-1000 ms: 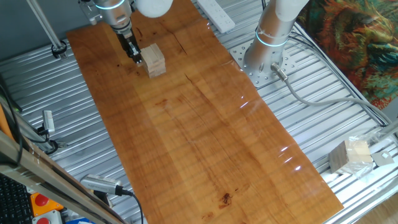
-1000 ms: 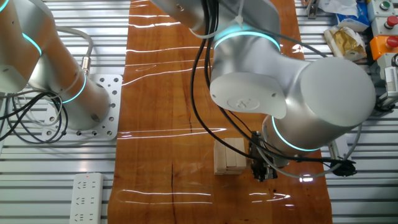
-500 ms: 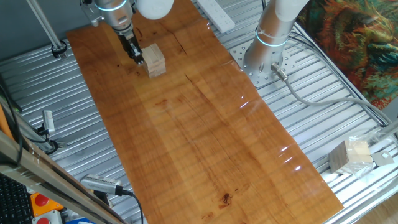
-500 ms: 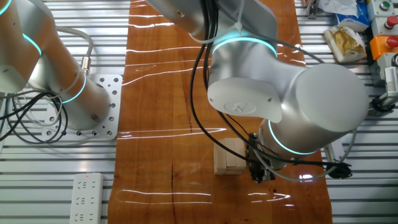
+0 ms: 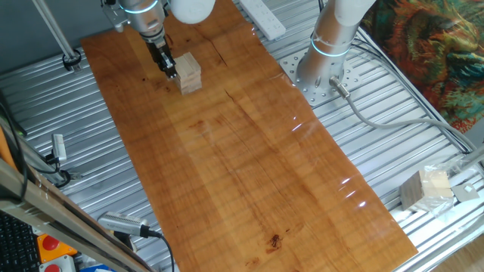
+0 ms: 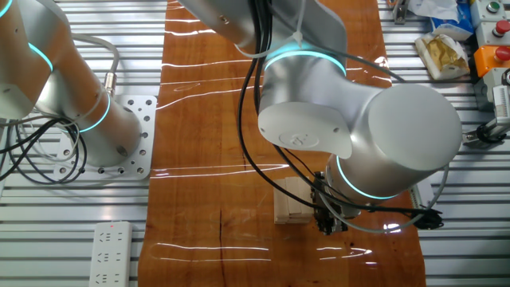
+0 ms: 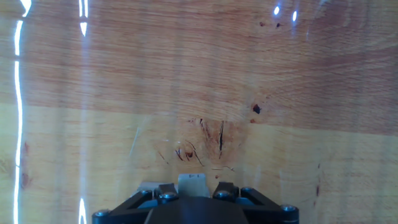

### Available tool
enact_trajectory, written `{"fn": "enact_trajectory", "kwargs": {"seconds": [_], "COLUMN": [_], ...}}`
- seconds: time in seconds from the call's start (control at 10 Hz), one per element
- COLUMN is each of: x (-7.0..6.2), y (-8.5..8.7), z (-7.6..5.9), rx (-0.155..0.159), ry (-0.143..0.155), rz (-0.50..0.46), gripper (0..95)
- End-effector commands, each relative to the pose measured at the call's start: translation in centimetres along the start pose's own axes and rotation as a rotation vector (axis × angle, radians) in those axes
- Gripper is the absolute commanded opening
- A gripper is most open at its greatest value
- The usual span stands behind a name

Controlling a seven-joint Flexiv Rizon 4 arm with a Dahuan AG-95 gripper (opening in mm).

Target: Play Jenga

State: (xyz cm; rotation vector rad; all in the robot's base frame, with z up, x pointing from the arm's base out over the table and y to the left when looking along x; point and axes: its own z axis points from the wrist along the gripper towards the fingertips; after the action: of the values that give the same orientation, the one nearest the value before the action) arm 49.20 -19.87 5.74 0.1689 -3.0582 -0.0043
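Observation:
The Jenga stack (image 5: 190,73) is a small pile of pale wood blocks on the wooden board, at its far left end. It also shows in the other fixed view (image 6: 292,202), partly hidden by the arm. My gripper (image 5: 170,72) points down with its tip low against the stack's left side. The fingers look closed together and hold nothing. In the other fixed view the gripper (image 6: 327,226) is right beside the stack. The hand view shows the gripper (image 7: 191,182) tips over the board, with a pale piece between them; the stack is out of that view.
A second arm's base (image 5: 325,64) stands on the metal table beside the board. A white power strip (image 5: 263,17) lies at the far edge. A pale beige-and-grey lump (image 5: 427,189) sits off the board at the lower right. Boxes and controls lie at one corner (image 6: 446,48).
The gripper and arm have shifted a little closer to the Jenga stack. The stack itself has not visibly moved.

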Motion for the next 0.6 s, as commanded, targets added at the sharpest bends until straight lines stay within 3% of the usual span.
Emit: {"fn": "enact_trajectory", "kwargs": {"seconds": [0.1,0.6], "x": [-0.06,-0.23], "y": [-0.02,-0.11], "z": [0.23,0.88], "rx": [0.001,0.001], "ry": [-0.001,-0.002], "rz": [-0.003,-0.005], "gripper": [38.0,38.0]}}
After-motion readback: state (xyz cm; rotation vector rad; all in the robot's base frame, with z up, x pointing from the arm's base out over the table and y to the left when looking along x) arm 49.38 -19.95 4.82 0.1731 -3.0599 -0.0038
